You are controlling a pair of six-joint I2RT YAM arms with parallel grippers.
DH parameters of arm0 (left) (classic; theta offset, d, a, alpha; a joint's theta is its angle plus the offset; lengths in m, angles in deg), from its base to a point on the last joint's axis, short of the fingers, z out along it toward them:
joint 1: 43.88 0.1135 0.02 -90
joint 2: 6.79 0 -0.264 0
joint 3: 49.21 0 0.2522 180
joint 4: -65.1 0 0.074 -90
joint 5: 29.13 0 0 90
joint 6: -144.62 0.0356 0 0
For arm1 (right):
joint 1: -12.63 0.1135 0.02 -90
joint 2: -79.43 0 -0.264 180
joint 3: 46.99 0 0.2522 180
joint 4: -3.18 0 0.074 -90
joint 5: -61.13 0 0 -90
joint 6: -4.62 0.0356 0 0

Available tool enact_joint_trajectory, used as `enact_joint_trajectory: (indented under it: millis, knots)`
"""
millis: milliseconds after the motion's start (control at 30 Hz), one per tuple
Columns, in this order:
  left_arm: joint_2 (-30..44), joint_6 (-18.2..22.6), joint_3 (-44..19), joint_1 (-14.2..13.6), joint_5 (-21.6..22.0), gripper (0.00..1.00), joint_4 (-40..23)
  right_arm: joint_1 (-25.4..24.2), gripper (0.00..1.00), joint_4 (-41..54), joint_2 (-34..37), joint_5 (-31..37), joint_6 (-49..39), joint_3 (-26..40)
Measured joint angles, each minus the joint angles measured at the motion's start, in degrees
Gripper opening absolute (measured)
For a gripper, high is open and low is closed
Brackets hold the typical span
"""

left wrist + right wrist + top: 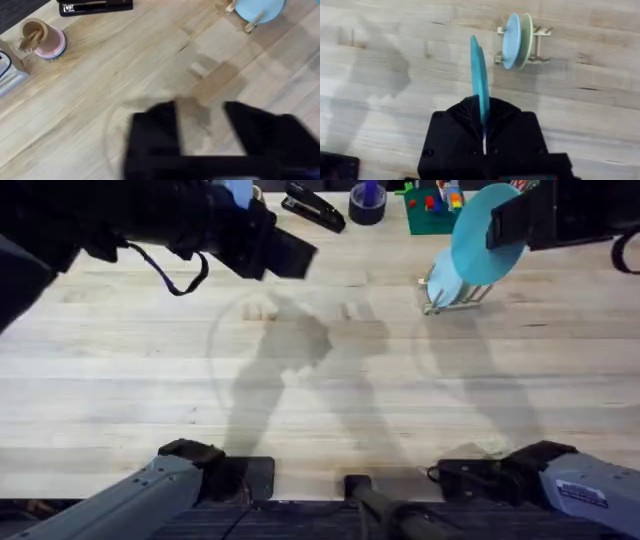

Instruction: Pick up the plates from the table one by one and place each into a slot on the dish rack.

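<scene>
Plates number three across the views: one teal plate, one pale blue plate and one cream plate. In the right wrist view the teal plate is standing on edge, seen as a thin vertical sliver, its flat faces turned sideways and its rim pointing away from the right gripper. The black fingers are clenching its near rim, closed onto the plate with no gap showing beside it. From overhead, the same teal plate is hanging above the table, its broad face tilted toward the camera, just over the rack.

That rack is sitting on the table at the far right, and the pale blue and cream plates are standing upright in it side by side, faces parallel. In the left wrist view the rack is showing at the far edge with the pale blue plate in it.

The left gripper is hanging over bare wood, well apart from the rack, its two fingers spread with table showing between them, holding nothing.
</scene>
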Motion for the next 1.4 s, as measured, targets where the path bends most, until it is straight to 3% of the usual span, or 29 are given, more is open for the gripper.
enact_joint_trajectory:
  millis: [67,133,500,767,1400]
  knots:
    - [0.0,0.0,0.0,0.0,0.1,0.920,0.0,0.0,0.031,0.2,0.0,0.9,-0.2,0.0]
    - [0.0,-0.2,0.0,0.0,0.3,0.988,0.0,0.0,0.031,0.4,0.0,2.1,-0.3,0.0]
    - [0.0,-0.2,0.0,0.0,0.6,0.994,0.0,-1.3,0.031,0.3,0.0,10.0,0.1,0.0]
    - [0.0,-0.2,0.0,0.0,0.8,0.994,0.0,-5.0,0.031,-0.4,0.0,11.0,0.0,0.0]
    - [0.0,-0.2,0.0,0.0,0.8,0.994,0.0,-5.1,0.030,-0.5,3.2,11.0,-0.4,0.1]
